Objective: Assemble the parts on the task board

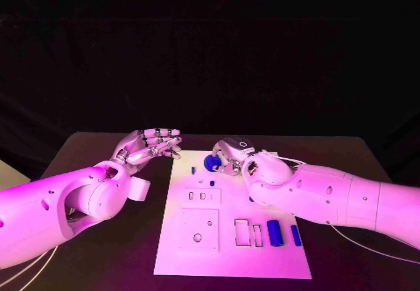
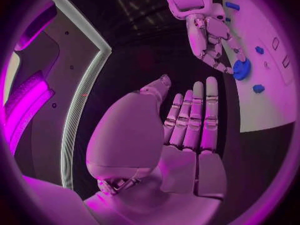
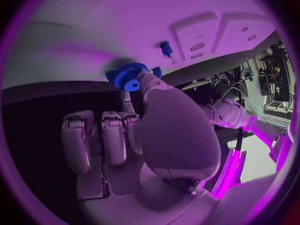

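The white task board (image 1: 229, 257) lies in the middle of the black table. A blue gear (image 1: 211, 162) sits at its far end. My right hand (image 1: 236, 154) is at the gear, with the thumb (image 3: 149, 85) and a fingertip pinching the gear (image 3: 128, 76) while the other fingers curl in. The left wrist view shows the same fingers (image 2: 215, 52) on the gear (image 2: 241, 69). My left hand (image 1: 149, 145) hovers beside the board's far left corner, fingers (image 2: 194, 115) stretched out and holding nothing.
Two small blue pegs (image 1: 192, 170) (image 1: 211, 182) stand near the gear. Two blue cylinders (image 1: 275, 233) (image 1: 296, 235) lie at the board's near right, next to rectangular slots (image 1: 243, 233). A raised square plate (image 1: 198, 229) sits at the near left.
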`<state>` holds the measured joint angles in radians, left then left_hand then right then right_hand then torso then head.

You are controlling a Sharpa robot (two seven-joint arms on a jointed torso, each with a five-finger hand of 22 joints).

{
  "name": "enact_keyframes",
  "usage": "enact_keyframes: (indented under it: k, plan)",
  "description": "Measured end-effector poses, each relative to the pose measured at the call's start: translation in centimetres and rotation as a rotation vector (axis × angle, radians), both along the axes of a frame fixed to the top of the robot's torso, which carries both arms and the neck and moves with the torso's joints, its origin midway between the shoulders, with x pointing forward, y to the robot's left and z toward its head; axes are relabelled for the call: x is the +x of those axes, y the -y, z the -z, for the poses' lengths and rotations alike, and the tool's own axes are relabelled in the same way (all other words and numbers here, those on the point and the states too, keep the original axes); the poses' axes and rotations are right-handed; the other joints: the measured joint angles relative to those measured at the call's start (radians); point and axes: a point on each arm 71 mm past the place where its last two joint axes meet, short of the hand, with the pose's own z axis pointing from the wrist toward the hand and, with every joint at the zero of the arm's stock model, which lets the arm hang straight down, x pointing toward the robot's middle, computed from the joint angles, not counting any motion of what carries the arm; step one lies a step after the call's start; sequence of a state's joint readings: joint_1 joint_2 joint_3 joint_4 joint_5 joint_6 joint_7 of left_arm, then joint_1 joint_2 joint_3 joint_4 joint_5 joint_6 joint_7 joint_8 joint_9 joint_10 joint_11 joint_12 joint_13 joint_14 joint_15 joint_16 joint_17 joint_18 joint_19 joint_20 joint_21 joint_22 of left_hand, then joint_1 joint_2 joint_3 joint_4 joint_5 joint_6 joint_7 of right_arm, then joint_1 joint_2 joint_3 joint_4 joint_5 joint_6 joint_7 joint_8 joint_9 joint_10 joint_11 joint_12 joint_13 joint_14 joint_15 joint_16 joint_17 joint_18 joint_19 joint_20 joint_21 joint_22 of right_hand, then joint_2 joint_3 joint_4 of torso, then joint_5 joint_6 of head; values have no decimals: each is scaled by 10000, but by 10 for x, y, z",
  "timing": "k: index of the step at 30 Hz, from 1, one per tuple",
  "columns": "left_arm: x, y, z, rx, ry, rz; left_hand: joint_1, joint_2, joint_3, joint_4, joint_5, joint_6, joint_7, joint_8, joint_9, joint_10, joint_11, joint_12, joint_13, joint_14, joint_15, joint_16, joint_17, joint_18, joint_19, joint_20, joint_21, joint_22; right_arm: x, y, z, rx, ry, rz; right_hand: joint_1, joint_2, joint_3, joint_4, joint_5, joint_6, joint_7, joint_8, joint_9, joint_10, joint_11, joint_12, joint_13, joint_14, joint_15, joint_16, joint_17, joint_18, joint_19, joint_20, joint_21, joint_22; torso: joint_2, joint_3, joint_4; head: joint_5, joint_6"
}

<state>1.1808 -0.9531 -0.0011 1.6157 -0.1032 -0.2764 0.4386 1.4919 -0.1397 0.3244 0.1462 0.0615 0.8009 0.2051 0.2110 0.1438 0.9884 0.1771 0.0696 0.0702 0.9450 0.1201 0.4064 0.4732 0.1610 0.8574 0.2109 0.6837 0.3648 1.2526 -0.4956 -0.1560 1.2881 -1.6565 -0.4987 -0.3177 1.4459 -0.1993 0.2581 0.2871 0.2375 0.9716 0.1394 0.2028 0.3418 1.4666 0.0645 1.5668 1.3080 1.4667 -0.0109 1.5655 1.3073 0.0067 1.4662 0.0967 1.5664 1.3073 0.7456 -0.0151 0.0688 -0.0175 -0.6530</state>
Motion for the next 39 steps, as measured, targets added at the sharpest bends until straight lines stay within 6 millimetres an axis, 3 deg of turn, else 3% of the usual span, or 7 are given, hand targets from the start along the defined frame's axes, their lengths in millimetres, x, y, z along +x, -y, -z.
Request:
enact_keyframes:
  k: [39]
  plan:
    - [1,-3,2,83,-118,-20,0,0,27,-27,0,0,0,0,0,0,0,0,0,-35,35,0,8,0,-33,35,45,34,-15,-7,-2,-498,914,-201,-37,-37,57,-59,-19,75,-3,20,13,0,0,0,-4,0,0,0,5,1,0,0,0,5,0,-7,-10,55,-19]
